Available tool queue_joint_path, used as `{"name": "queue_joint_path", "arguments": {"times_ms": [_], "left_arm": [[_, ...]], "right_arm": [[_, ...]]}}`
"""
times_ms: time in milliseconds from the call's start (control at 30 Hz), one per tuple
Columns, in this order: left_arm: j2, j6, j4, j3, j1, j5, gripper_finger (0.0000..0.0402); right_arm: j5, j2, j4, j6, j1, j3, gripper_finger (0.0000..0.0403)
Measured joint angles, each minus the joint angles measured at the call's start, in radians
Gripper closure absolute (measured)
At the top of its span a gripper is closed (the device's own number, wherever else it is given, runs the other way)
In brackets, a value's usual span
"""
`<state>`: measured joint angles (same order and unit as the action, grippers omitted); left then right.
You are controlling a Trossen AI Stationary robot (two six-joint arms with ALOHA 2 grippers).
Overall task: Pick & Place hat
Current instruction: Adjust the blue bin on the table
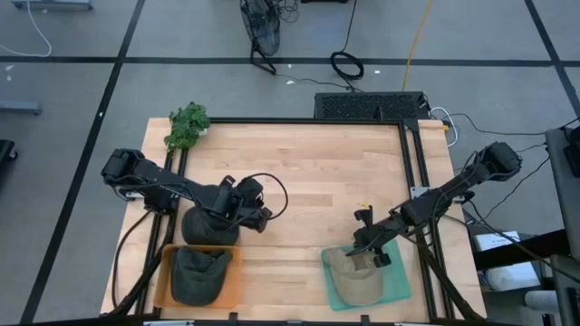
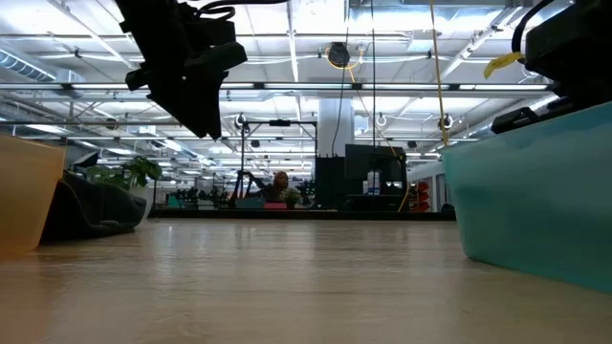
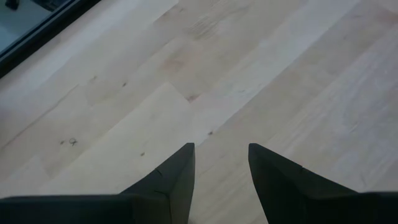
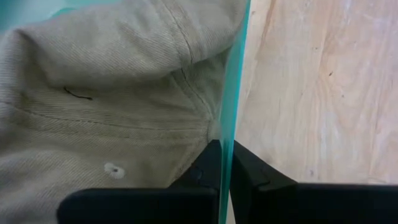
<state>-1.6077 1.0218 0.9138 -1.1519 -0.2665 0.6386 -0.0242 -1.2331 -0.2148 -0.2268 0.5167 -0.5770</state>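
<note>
A: Where is the right end effector [image 4: 224,163]?

B: At the far wall of the teal tray [image 1: 396,281], fingers nearly together with that thin wall pinched between them, one finger [image 4: 202,168] inside and one outside. The tan hat [image 4: 106,99] lies in the tray, pressed up against the same wall, right by the inside finger.

A: And from overhead?

B: The right end effector [image 1: 373,253] sits over the tray's back edge. The tan hat [image 1: 355,274] fills most of the tray, which stands at the desk's front right.

A: The left one?

B: The left end effector [image 3: 221,163] hangs above bare wood, fingers a little apart, holding nothing. Overhead, the left end effector [image 1: 256,215] is just beside a dark hat [image 1: 207,225] resting on the desk behind the orange tray [image 1: 236,282]. A second dark hat [image 1: 198,274] lies in that tray.

A: Open room?

B: The desk's centre and back are bare wood between the two trays. A small green plant [image 1: 187,125] stands at the back left corner.
</note>
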Motion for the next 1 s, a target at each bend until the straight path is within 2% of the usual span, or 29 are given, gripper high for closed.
{"name": "queue_joint_path", "arguments": {"times_ms": [367,533,1000], "left_arm": [[0.000,0.002,-0.010,0.000,0.026,0.000,0.0238],[0.000,-0.022,-0.042,0.000,0.026,0.000,0.0238],[0.000,-0.059,-0.072,0.000,0.031,0.000,0.0238]], "right_arm": [[-0.002,0.000,0.000,0.002,0.000,0.000,0.0402],[-0.053,-0.002,0.022,0.008,0.000,0.001,0.0401],[-0.051,-0.001,0.095,0.031,0.000,0.001,0.0369]]}}
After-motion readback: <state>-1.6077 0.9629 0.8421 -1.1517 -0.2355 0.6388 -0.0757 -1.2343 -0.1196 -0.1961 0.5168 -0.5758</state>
